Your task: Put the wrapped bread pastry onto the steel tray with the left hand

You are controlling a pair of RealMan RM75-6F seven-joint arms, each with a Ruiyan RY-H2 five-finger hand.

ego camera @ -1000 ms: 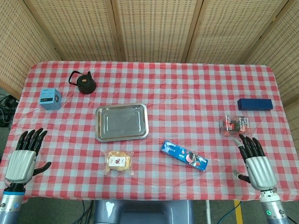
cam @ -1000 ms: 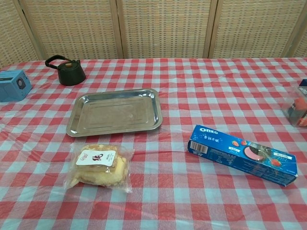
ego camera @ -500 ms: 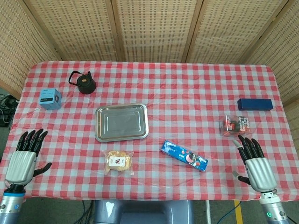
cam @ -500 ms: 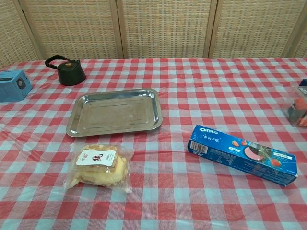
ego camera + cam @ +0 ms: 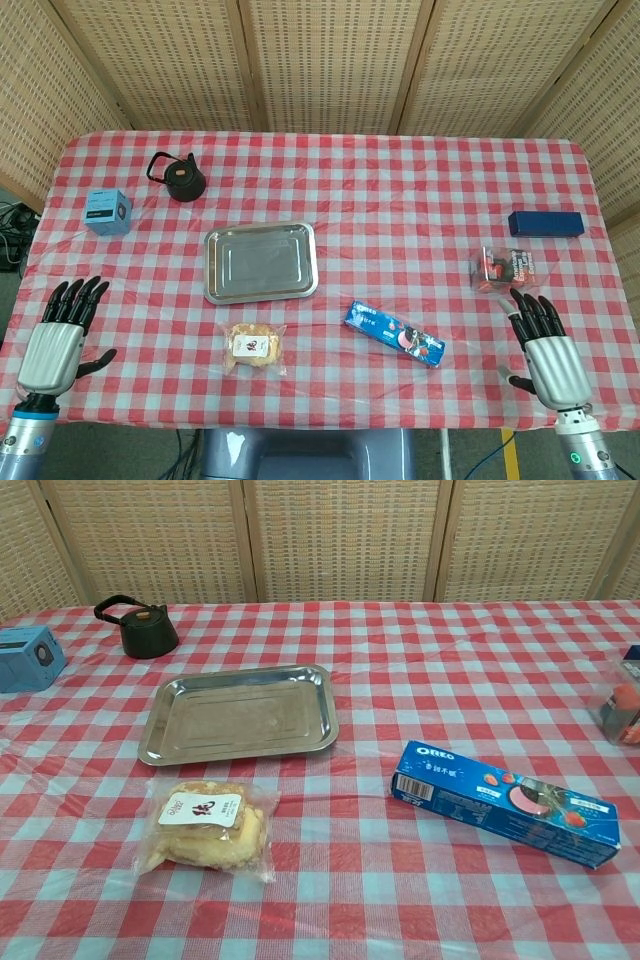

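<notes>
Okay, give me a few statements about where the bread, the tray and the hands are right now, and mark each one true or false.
1. The wrapped bread pastry lies on the tablecloth just in front of the steel tray, not on it. True.
2. The left hand holds the pastry. False: it is at the table's left edge with fingers apart, holding nothing.
3. The steel tray has nothing in it. True.
4. The Oreo box sits to the left of the tray. False: it lies to the tray's right, nearer the front edge.
5. The right hand grips the clear snack pack. False: it is below the pack, open.
</notes>
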